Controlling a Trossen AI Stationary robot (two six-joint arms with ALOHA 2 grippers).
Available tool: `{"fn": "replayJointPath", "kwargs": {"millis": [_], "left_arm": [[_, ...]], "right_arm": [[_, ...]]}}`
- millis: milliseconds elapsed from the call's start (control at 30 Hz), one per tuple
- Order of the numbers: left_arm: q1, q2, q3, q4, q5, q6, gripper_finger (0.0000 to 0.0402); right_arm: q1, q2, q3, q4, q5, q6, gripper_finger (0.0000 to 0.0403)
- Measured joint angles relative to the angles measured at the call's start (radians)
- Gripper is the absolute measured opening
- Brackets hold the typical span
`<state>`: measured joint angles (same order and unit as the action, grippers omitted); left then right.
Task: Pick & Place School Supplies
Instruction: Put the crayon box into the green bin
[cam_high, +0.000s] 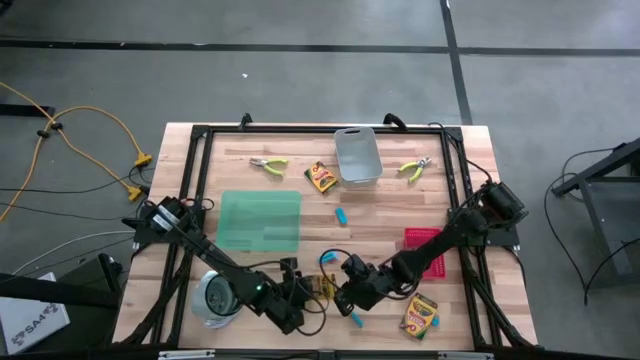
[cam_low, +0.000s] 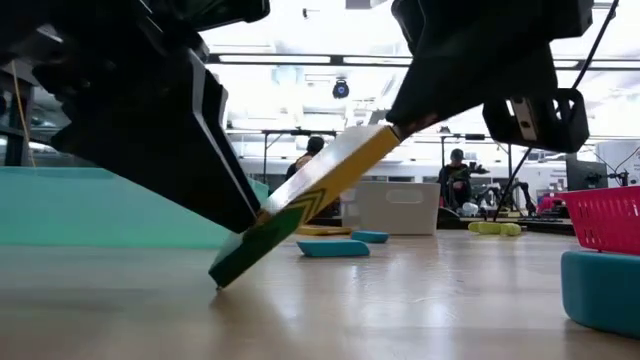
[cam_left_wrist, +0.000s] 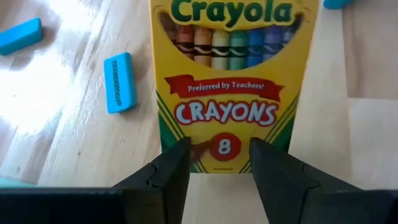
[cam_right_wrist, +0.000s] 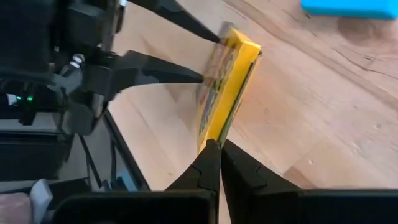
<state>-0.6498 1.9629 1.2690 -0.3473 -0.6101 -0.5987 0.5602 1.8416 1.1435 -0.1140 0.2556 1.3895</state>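
A yellow-and-green crayon box (cam_low: 310, 195) stands tilted near the table's front middle, its green lower end (cam_low: 228, 272) on the wood. My right gripper (cam_right_wrist: 219, 148) is shut on its raised end. My left gripper (cam_left_wrist: 219, 155) is open, and its fingertips meet the box's printed face (cam_left_wrist: 224, 93). In the high view both grippers (cam_high: 298, 300) (cam_high: 350, 292) face each other across the box (cam_high: 325, 288). Two more crayon boxes (cam_high: 322, 176) (cam_high: 420, 315), light-blue blocks (cam_high: 341, 216) (cam_high: 356, 320) and two plier-like tools (cam_high: 268, 163) (cam_high: 415, 170) lie flat on the table. My left gripper touches the box's printed face near its lower end with the tips of its open fingers (cam_right_wrist: 208, 78), slanting down from the table's left. It grips nothing. My right gripper pinches the box's raised end (cam_right_wrist: 214, 134) between its two fingers, slanting down from the table's right. The box leans, with only its lower end on the table.
A grey bin (cam_high: 358, 155) stands at the far middle, a green bin (cam_high: 260, 220) at the left, a red tray (cam_high: 425, 250) at the right and a round metal cup (cam_high: 213, 298) at the near left. Blue blocks (cam_left_wrist: 119, 81) (cam_left_wrist: 22, 34) lie close behind the box.
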Motion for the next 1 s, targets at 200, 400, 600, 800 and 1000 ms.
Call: {"fn": "replayJointPath", "kwargs": {"millis": [200,400,600,800,1000], "left_arm": [[0.0,0.0,0.0,0.007,-0.014,0.0,0.0159],[-0.008,-0.001,0.002,0.009,-0.038,-0.001,0.0159],[-0.036,-0.041,0.002,-0.009,-0.113,0.0,0.0159],[-0.048,-0.066,0.003,-0.039,-0.137,-0.003,0.0159],[-0.047,-0.066,0.003,-0.042,-0.148,-0.007,0.0159]], "right_arm": [[0.007,0.0,0.0,-0.001,0.003,-0.011,0.0002],[0.017,-0.026,0.0,0.014,0.018,-0.057,0.0002],[0.034,-0.089,0.0,-0.03,0.066,-0.101,0.0002],[0.045,-0.134,0.0,-0.047,0.1,-0.135,0.0003],[0.041,-0.17,0.0,-0.031,0.118,-0.194,0.0003]]}}
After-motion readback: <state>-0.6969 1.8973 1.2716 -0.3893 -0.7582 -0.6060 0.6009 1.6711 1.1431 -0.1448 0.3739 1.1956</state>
